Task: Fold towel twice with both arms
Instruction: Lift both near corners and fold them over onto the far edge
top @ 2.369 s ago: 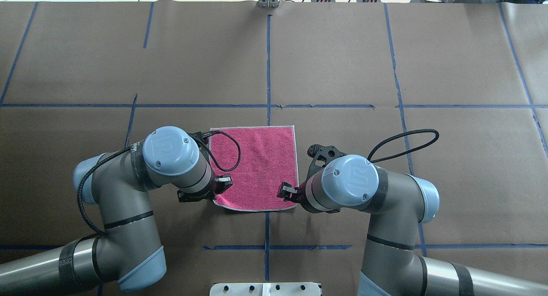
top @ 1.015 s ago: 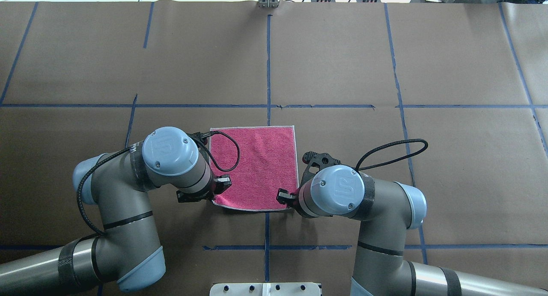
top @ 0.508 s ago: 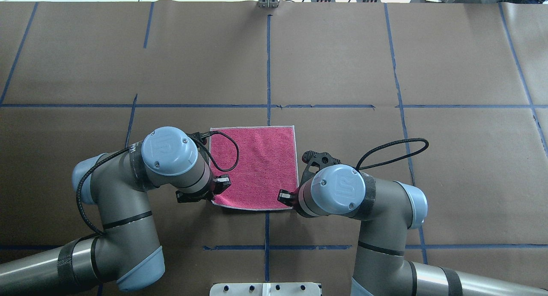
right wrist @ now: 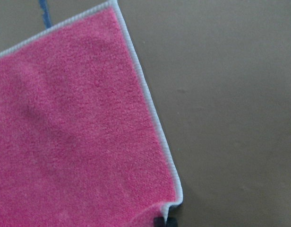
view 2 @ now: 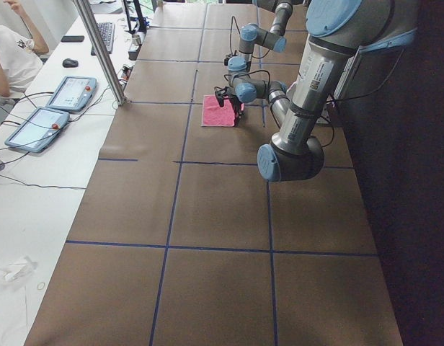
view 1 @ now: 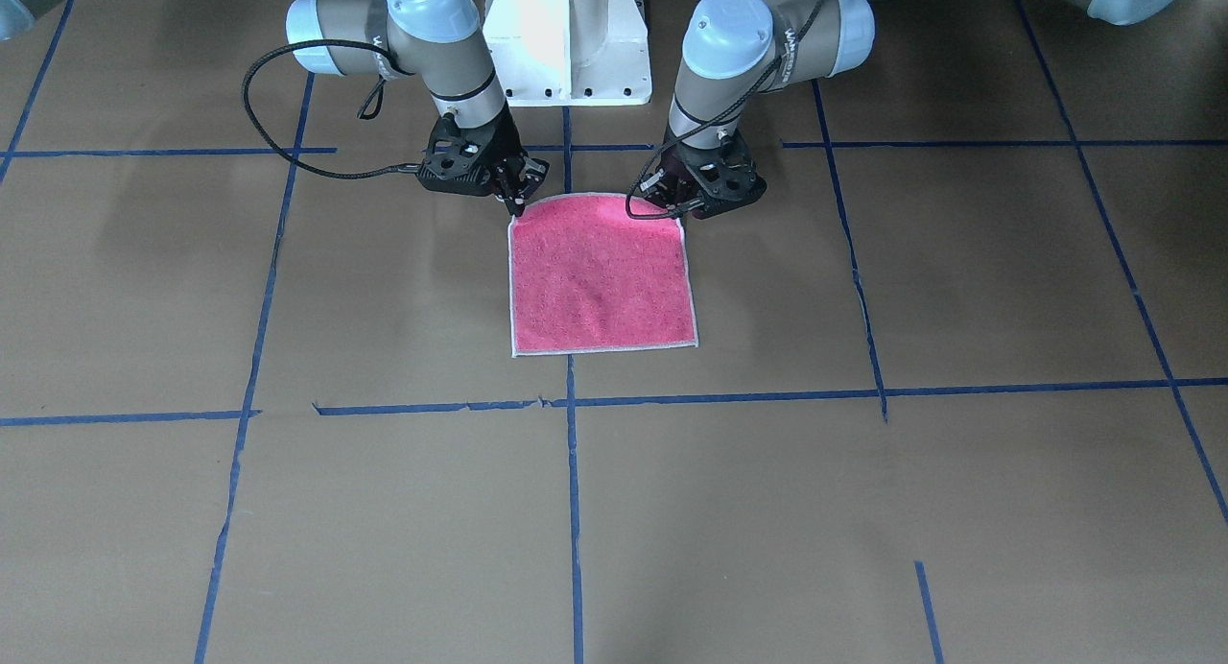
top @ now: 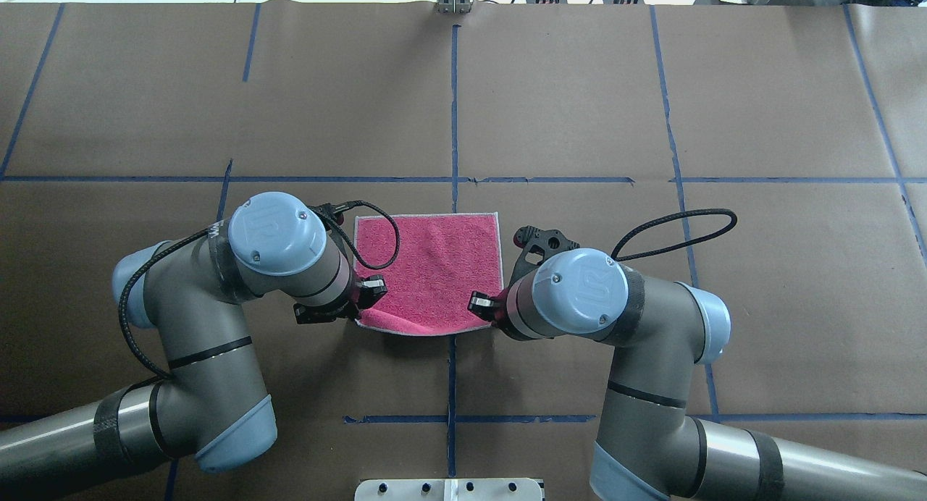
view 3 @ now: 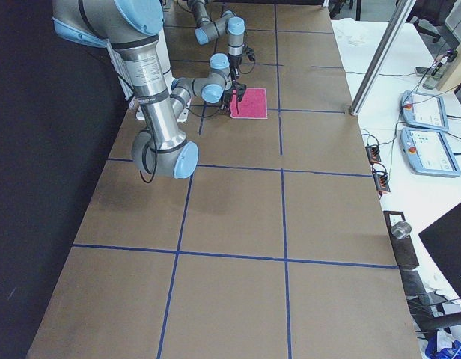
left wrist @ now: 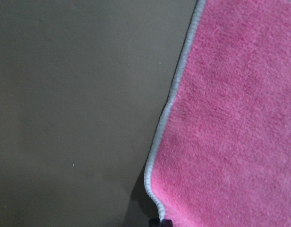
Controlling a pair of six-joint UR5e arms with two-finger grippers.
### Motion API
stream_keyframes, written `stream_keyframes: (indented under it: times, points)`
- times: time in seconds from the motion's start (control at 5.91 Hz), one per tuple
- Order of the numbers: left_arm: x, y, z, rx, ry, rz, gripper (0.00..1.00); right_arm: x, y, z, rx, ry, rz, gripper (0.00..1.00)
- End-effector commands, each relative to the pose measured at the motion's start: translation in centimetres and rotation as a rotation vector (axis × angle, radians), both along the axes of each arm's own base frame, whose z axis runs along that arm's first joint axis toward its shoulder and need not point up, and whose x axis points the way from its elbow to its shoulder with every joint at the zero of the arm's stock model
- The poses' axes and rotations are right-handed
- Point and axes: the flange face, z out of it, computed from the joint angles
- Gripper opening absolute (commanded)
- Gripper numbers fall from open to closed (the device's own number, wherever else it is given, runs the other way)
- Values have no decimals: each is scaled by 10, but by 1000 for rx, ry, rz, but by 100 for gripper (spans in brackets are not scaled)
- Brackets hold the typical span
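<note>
The pink towel (top: 434, 269) lies pink face up on the brown table, its far edge flat and its near edge raised and bowed. My left gripper (top: 360, 314) is shut on the near left corner. My right gripper (top: 492, 316) is shut on the near right corner. In the front-facing view the towel (view 1: 600, 280) rises at its top edge between the right gripper (view 1: 516, 203) and the left gripper (view 1: 677, 211). The left wrist view shows the towel (left wrist: 230, 118) and its pale edging, and the right wrist view shows the towel (right wrist: 74, 132) and its pinched corner. The grey face is hidden.
The white pedestal base (view 1: 566, 40) stands behind the towel between the arms. Blue tape lines (top: 453, 110) cross the brown paper. A metal pole (view 2: 99, 50), tablets (view 2: 67, 92) and a seated person (view 2: 9, 50) are at the operators' side.
Both grippers have moved the towel's near corners slightly away from the robot. The near edge has moved toward the far edge and now bows upward.
</note>
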Motion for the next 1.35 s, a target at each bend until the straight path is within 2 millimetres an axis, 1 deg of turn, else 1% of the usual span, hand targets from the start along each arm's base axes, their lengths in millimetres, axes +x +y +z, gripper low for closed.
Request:
stream_keyframes:
  times: [0.0, 0.17, 0.34, 0.51, 0.68, 0.85, 1.02, 1.18]
  points:
    - [-7, -22, -2, 20, 34, -35, 2, 6, -32, -16, 12, -12, 46, 3]
    - [2, -33, -6, 18, 36, -44, 2, -6, -47, -28, 16, -14, 58, 3]
    - [6, -51, -8, 12, 25, -65, 2, -12, -65, -23, 21, -19, 76, 3]
    - [3, -64, -5, 10, 18, -84, 2, -12, -85, -9, 26, -32, 101, 3]
    - [6, -77, 6, 17, 28, -97, 2, -10, -102, -9, 23, -30, 120, 3]
    - [8, -92, 10, 16, 29, -113, 2, -5, -113, -16, 24, -36, 135, 3]
    - [10, -105, 5, 16, 26, -126, 2, -5, -119, -25, 29, -44, 142, 3]
    - [6, -115, 4, 14, 23, -141, 2, -15, -133, -38, 28, -43, 151, 3]
